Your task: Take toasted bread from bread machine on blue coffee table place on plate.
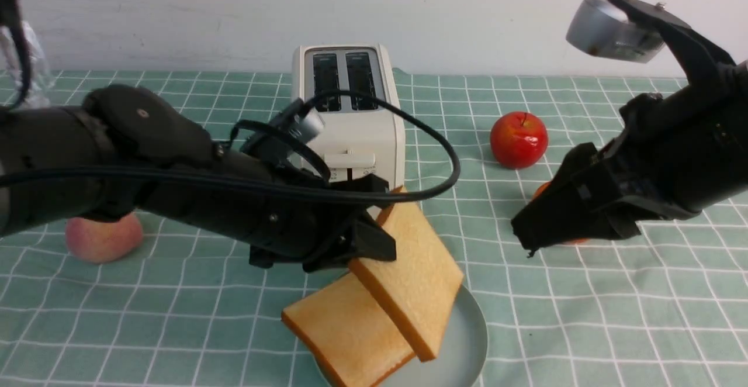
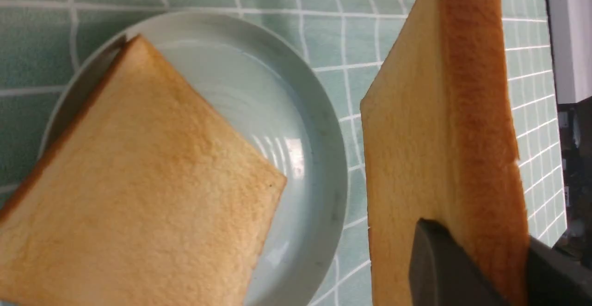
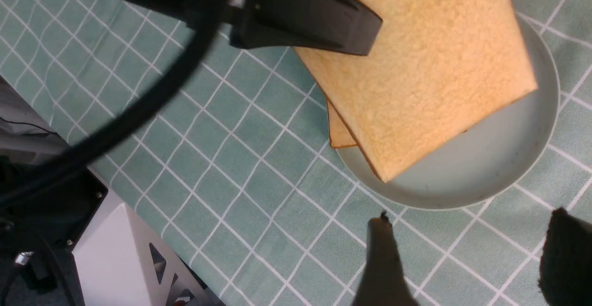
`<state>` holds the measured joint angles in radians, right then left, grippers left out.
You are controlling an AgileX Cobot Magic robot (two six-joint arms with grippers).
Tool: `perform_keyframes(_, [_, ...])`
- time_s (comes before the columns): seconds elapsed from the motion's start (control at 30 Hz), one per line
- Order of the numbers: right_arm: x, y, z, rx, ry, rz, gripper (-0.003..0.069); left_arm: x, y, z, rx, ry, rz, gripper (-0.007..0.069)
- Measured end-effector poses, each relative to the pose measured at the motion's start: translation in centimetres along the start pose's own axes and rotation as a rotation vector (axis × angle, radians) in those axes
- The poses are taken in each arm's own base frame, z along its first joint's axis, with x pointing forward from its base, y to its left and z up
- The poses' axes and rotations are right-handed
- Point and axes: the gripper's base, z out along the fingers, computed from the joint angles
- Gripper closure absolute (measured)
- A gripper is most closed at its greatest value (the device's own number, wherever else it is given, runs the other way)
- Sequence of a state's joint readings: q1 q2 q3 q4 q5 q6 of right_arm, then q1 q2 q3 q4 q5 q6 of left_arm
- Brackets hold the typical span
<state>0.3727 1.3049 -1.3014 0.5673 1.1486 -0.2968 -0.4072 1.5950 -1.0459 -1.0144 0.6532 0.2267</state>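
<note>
The left gripper pinches one tilted slice of toasted bread at lower centre, just above the plate, where the other slice already lies. The right gripper gapes empty. Slots of the bread machine look empty, so only the release seems left.

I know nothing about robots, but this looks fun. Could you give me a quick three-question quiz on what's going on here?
1. True or false: both slots of the toaster are empty.
2. What does the left tool grip? A) a fork B) a toast slice C) nothing
3. Where does the other slice lie?

Key: 1 true. 2 B. 3 On the plate, with one corner past its rim.
</note>
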Motion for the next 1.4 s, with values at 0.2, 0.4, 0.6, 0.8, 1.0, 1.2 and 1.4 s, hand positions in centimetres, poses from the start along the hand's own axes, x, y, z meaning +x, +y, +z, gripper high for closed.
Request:
perform_keyframes(0.2, [0.1,0.0,0.0,-0.002,0.006,0.000,0.0217,-0.5,2.2,2.5,-0.077,0.002,-0.025,0.0436])
perform_keyframes(0.4, [-0.1,0.0,0.0,0.004,-0.014,0.000,0.0228,-0.5,2.1,2.2,-0.089,-0.004,0.010,0.0078])
perform_keyframes(0.6, [-0.2,-0.2,-0.2,0.033,-0.029,-0.010,0.0352,-0.8,1.3,-0.9,-0.121,-0.054,0.083,-0.0036])
perform_keyframes(0.8, [0.2,-0.9,-1.7,0.198,-0.066,0.043,0.0561,0.5,-0.4,-5.3,-0.118,-0.036,0.109,0.0016])
perform_keyframes(1.0, [2.6,-0.6,-5.5,0.374,-0.188,0.116,0.0678,3.0,-2.1,-9.1,-0.110,0.033,0.210,0.0183])
perform_keyframes(1.2, [7.4,0.0,-6.9,0.392,-0.382,0.098,0.0678,4.4,-2.8,-11.7,-0.133,0.011,0.237,0.0381])
perform_keyframes(1.4, [16.6,-0.8,-5.2,0.395,-0.623,0.026,0.0678,9.3,-2.4,-15.3,-0.122,0.041,0.209,0.0617])
